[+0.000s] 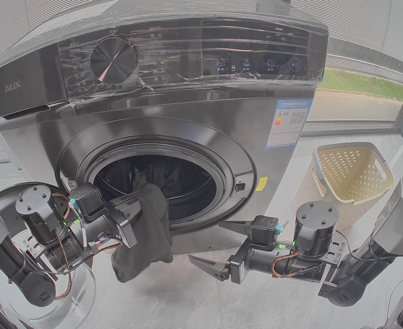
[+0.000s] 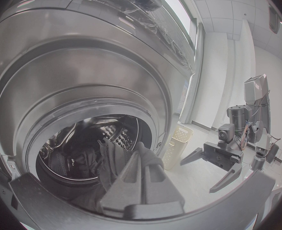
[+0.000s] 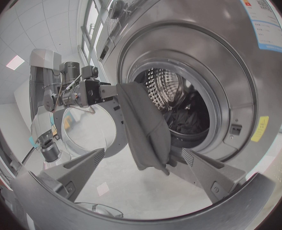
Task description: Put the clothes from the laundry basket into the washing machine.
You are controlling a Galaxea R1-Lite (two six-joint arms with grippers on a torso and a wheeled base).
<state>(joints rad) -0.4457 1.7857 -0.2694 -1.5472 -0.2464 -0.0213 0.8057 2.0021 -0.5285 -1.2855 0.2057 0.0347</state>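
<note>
- Head view, left gripper [image 1: 135,209]: fingers clenched on the upper fold of a dark garment [image 1: 149,234], just in front of the drum opening [image 1: 165,179]. In the left wrist view the two fingers [image 2: 137,173] lie pressed together over the cloth.
- Dark garment: its top edge hangs from the left gripper's fingers in front of the opening and the rest hangs limp down the machine's front. It looks soft, light and without stiffness, so it will likely sag and trail. A bunched pinch near the top fold seems the surest hold, and the hanging tail may catch on the door seal.
- Drum: other dark clothes [image 3: 185,122] lie inside against the perforated steel wall.
- Washing machine [image 1: 256,129]: its round glass door [image 1: 41,293] is swung open at the robot's left.
- Markings: a logo [image 1: 13,87] sits at the upper left of the front, and clear film covers the control dial [image 1: 113,60] and touch panel. A blue-and-white energy label [image 1: 288,123] and a small yellow sticker [image 1: 261,183] sit right of the opening. Their fine print is too small to read.
- Right gripper [image 1: 206,241]: jaws spread wide and holding nothing, low before the machine and right of the garment.
- Laundry basket [image 1: 347,145]: cream lattice plastic, on the floor to the machine's right, its visible inner walls bare.
</note>
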